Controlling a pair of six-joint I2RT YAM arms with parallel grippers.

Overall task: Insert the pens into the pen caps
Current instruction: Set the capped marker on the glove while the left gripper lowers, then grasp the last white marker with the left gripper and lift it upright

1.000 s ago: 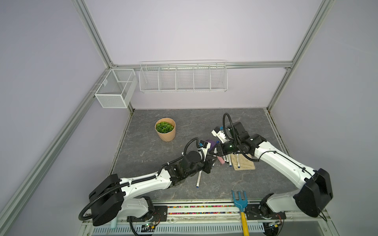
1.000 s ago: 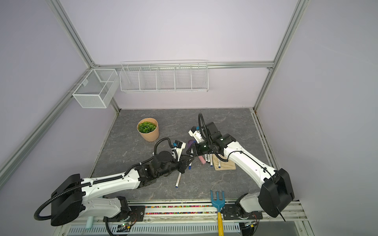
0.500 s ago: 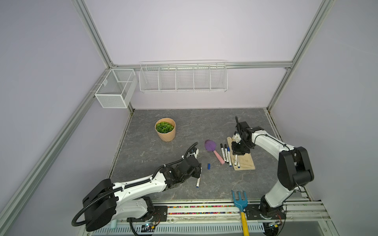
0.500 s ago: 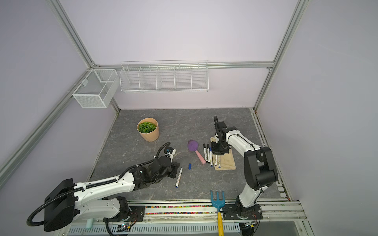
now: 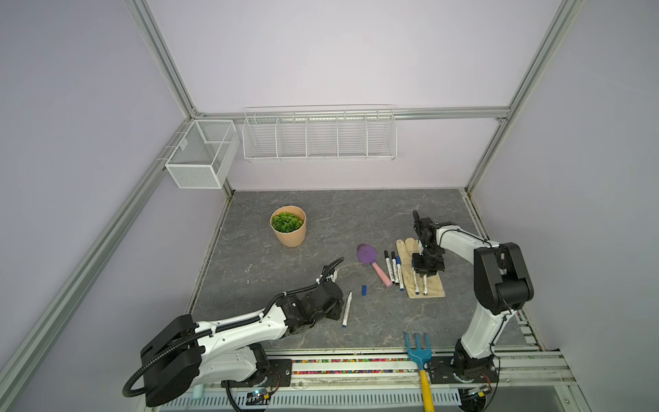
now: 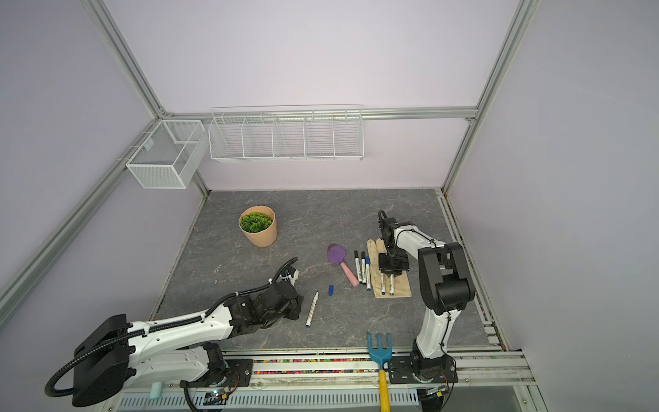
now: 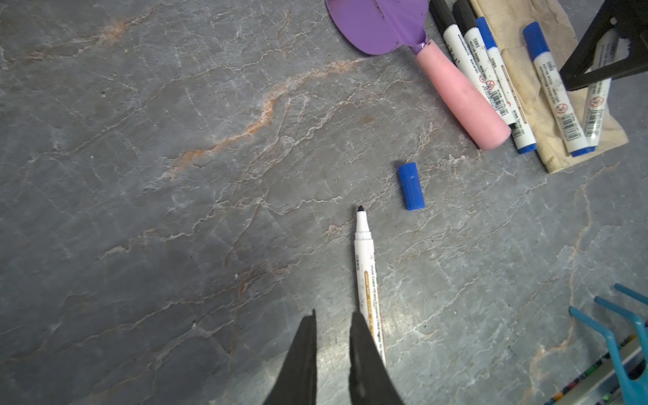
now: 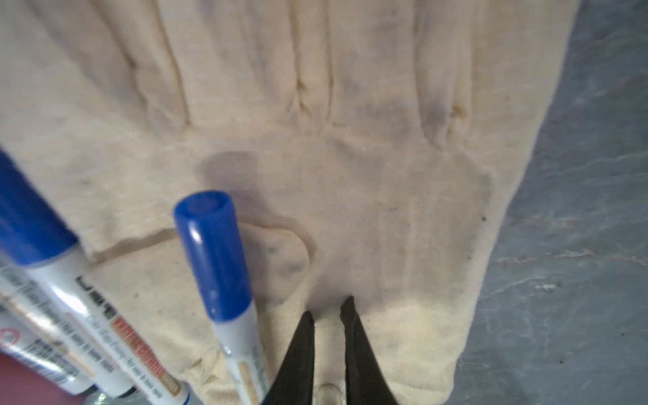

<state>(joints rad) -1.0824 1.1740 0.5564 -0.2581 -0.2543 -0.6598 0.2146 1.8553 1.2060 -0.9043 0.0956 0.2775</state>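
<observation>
An uncapped white pen [image 5: 346, 309] [image 7: 366, 273] lies on the grey table, its dark tip toward a loose blue pen cap [image 5: 364, 290] [image 7: 411, 186]. My left gripper [image 7: 335, 314] [image 5: 334, 311] sits low beside that pen's barrel. Its jaws are nearly together and empty, with the pen outside them. Three capped pens [image 5: 392, 267] lie next to the trowel, and two more [image 5: 420, 284] rest on a cream glove [image 5: 406, 249]. My right gripper [image 8: 329, 305] [image 5: 426, 274] is down at the glove [image 8: 385, 175], jaws around one of those two pens. A blue-capped pen [image 8: 217, 259] lies just beside it.
A purple trowel with a pink handle [image 5: 372, 262] [image 7: 456, 98] lies left of the pens. A potted plant [image 5: 289, 230] stands further back on the left. A blue rake [image 5: 419, 351] [image 7: 613, 336] rests on the front rail. One wire basket hangs on the back wall, another on the left wall.
A second ago both grippers met above the table's middle. The right one has since swung over the glove and the left drew back beside the uncapped pen. In the last half second the right one moved a pen to the right over the glove, and the left drew back a little further.
</observation>
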